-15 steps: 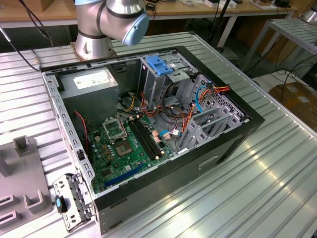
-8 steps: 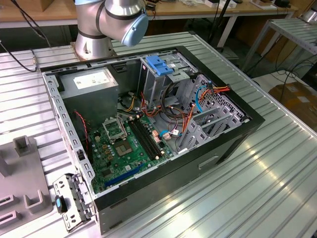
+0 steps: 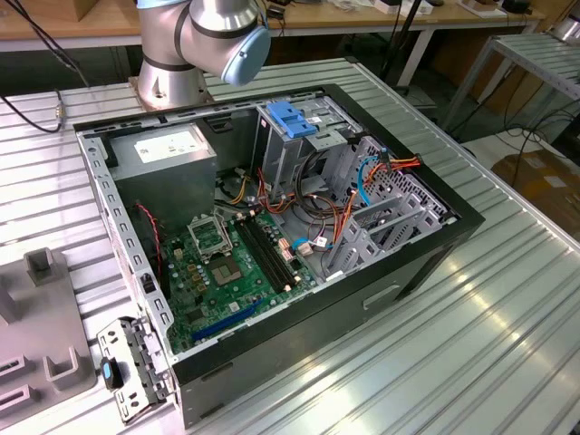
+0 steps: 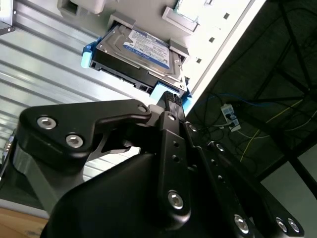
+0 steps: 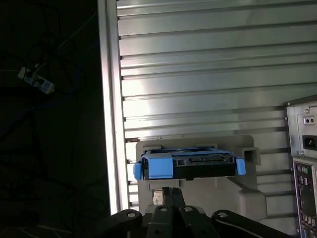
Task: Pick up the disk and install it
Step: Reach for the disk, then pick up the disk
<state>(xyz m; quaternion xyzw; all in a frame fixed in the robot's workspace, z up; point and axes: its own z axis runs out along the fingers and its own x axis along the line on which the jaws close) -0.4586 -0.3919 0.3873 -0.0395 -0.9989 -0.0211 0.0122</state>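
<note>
The disk (image 5: 190, 166), a dark hard drive with bright blue side rails and end tabs, lies in a grey holder (image 5: 247, 198) on the ribbed metal table. In the second wrist view the disk (image 4: 138, 47) shows its labelled top face. My gripper (image 5: 167, 194) hovers well above the disk and its holder, fingers closed together with nothing between them. In the second wrist view the gripper (image 4: 171, 99) tip only appears close to a blue tab. The arm's base (image 3: 208, 36) stands behind the open computer case (image 3: 272, 227).
The table's edge (image 5: 111, 124) runs close beside the holder, with dark floor and cables beyond. The case's rear panel (image 5: 302, 163) stands on the other side. Inside the case are a motherboard (image 3: 227, 263), cables, and a metal drive cage (image 3: 299, 154) topped by a light-blue block (image 3: 292, 118).
</note>
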